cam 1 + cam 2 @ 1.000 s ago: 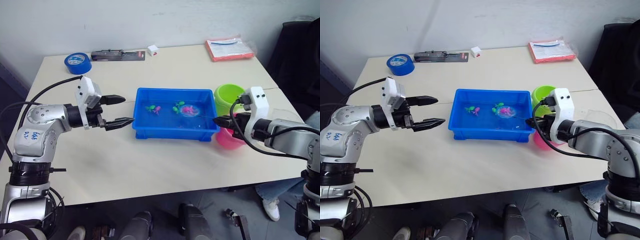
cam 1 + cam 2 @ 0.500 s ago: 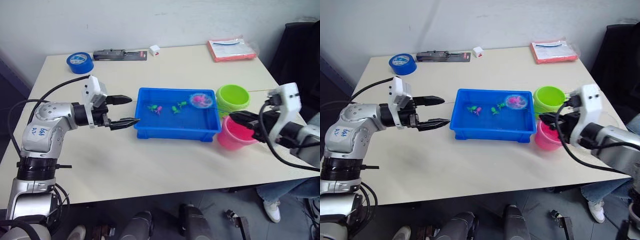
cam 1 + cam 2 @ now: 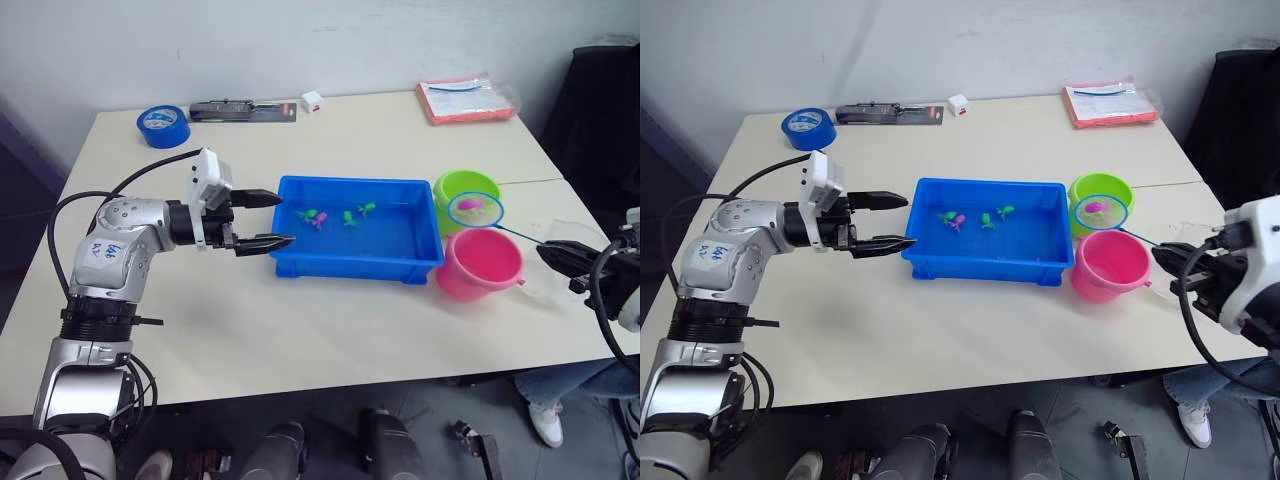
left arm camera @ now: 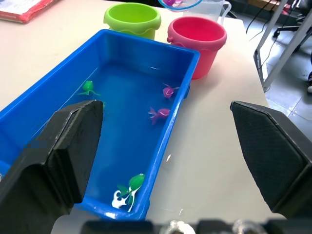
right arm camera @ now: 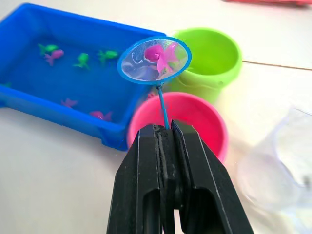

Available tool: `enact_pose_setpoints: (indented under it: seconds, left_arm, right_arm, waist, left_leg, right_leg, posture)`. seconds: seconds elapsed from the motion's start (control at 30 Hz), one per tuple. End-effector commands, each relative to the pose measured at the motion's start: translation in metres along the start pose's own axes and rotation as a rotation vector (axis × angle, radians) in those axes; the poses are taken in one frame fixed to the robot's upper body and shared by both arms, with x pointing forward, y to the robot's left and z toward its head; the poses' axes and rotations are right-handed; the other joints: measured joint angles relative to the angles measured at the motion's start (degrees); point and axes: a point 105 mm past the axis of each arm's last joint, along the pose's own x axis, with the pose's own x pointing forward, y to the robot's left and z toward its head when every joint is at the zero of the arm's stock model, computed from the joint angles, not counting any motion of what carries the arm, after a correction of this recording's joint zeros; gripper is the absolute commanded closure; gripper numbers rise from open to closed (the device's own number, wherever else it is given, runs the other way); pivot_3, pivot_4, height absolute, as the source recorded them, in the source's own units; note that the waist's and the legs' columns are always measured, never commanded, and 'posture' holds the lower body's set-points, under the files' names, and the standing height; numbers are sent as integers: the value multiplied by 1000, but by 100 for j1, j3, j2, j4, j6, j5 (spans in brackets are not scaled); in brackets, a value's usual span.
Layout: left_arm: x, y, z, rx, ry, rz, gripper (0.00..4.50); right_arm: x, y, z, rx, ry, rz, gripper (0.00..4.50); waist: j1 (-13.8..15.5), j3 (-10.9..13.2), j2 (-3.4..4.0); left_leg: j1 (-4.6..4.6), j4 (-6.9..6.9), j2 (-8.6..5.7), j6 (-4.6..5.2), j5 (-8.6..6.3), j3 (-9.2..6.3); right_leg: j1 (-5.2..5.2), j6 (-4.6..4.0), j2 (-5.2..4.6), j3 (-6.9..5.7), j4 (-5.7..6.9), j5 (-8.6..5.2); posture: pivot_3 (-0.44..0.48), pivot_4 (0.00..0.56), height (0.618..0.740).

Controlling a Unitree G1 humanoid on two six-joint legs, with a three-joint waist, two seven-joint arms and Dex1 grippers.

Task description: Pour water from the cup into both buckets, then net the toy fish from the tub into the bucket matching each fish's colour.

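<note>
**Net lifted clear of the tub, one pink fish in it**

Pale beige surface (image 3: pixel 330 330) against a white wall carries a few stray things along its far edge: a roll of blue tape (image 3: pixel 162 125) at the left, a dark flat tool (image 3: pixel 243 112) beside it, a small white block (image 3: pixel 312 100), and a red flat packet (image 3: pixel 467 99) at the far right.

Left gripper (image 3: pixel 269 219) hovers just beside the left end of the shallow bright blue plastic tub (image 3: pixel 355 262), its two black fingers (image 3: pixel 262 198) spread apart and holding nothing. In the tub's water lie the small green and pink toy fish (image 4: pixel 165 91). Right of the tub stand the lime green plastic bucket (image 3: pixel 452 190) and, nearer the robot, the pink plastic bucket (image 3: pixel 478 270), the two touching or nearly so. The clear plastic measuring cup (image 3: pixel 555 280) sits to the right of the pink bucket, near the surface's right edge.

Right gripper (image 5: pixel 166 134) has its fingers clamped together on the thin handle of a small blue-rimmed round net (image 5: pixel 154 60), which hangs above the two buckets with a pink fish (image 5: pixel 162 53) in its mesh.

Half a second ago the net was still over the tub's far right corner; it now lies outside the tub, and the right arm has drawn back toward the surface's right edge. The left gripper has moved closer to the tub.
</note>
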Motion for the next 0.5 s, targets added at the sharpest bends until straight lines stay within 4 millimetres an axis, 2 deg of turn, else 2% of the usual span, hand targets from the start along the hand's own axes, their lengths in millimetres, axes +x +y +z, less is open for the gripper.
enact_pose_setpoints:
  seconds: [0.03, 0.3, 0.5]
  left_arm:
    - [0, -1, 8, 39, -11, -8, 0]
    - [4, 2, 8, 43, -8, -25, 0]
    - [8, 2, 8, 44, -13, -44, 0]
  right_arm:
    - [-11, -3, 8, -146, -36, -67, 3710]
    - [-19, -6, -2, -440, 8, -151, 3710]
    - [-20, -6, -12, -751, 49, -171, 3710]
  waist:
    - [4, 0, 0]
    - [2, 0, 0]
    - [-2, 0, -1]
  left_leg:
    - [0, 0, 0, 0, 0, 0]
    - [15, -1, 0, 4, -3, 13]
    - [26, -3, 0, 5, -3, 23]
  right_leg:
    - [0, 0, 1, 0, 0, 0]
    - [11, 3, 5, 11, -1, 2]
    - [14, 4, 11, 20, 2, 2]
  posture:
    - [0, 150, 740]
    - [0, 150, 740]
    - [0, 150, 740]
